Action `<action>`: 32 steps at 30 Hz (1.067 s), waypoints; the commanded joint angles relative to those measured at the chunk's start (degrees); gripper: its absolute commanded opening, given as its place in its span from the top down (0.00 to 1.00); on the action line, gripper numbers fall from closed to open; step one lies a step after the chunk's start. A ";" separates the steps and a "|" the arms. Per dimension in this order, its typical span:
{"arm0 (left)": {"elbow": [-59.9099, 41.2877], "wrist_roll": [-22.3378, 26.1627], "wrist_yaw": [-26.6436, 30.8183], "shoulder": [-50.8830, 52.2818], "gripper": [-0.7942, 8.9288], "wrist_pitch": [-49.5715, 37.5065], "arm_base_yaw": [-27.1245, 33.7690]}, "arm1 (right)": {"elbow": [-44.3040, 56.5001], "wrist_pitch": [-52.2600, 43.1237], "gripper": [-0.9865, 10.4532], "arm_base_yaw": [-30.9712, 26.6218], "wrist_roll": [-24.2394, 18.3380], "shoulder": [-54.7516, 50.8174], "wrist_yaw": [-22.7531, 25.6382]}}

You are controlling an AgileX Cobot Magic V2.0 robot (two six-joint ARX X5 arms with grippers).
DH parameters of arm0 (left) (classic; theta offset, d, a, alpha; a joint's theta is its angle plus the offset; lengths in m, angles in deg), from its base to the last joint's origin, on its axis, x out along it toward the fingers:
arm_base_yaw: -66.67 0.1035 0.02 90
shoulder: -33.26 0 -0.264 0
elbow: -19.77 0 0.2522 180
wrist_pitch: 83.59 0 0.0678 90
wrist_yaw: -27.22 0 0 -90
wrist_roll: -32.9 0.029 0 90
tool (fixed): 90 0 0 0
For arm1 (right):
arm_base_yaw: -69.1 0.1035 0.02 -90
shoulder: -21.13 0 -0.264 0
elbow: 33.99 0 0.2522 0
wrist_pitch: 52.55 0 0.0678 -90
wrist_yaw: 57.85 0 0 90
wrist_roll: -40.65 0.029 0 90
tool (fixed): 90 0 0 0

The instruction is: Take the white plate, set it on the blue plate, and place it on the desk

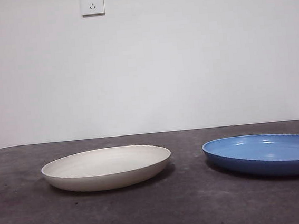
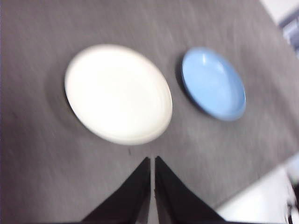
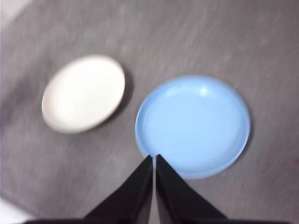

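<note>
Both of my grippers hang high above the desk (image 1: 159, 211), and neither one holds anything. On my left gripper (image 2: 152, 161) the two black jaws are pressed together, with only a thin seam of light between them, their tips pointing down at bare desk just beside the near rim of the white plate (image 2: 117, 93). On my right gripper (image 3: 153, 159) the jaws are likewise closed tip to tip, and they sit over the near edge of the blue plate (image 3: 192, 125), well above it and not touching.

Outward from my left jaws, the white plate lies flat and right side up on the dark mottled surface, and the blue plate lies to the right of it, a clear strip of desk between them. Both wrist views are blurred, so I cannot make out fine detail on either plate.

From the low front camera neither of my arms shows. The white plate rests left of centre, and the blue plate rests to its right, partly cut off by the picture's edge. They are apart, both empty. Behind them rises a plain pale wall (image 1: 187, 60) with a white socket (image 1: 92, 3) near the top.
</note>
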 commanded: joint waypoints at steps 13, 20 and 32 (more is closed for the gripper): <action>1.64 6.97 -0.26 -0.68 0.85 3.72 -5.57 | -0.92 5.55 0.90 7.52 -4.13 3.56 0.13; 1.64 5.44 -0.24 -0.68 0.47 3.67 -5.64 | -0.92 5.38 0.59 7.52 -2.58 3.58 0.59; 1.68 -0.83 0.17 -0.96 0.44 -1.03 -5.64 | -0.92 5.35 0.59 7.52 -2.21 3.58 0.59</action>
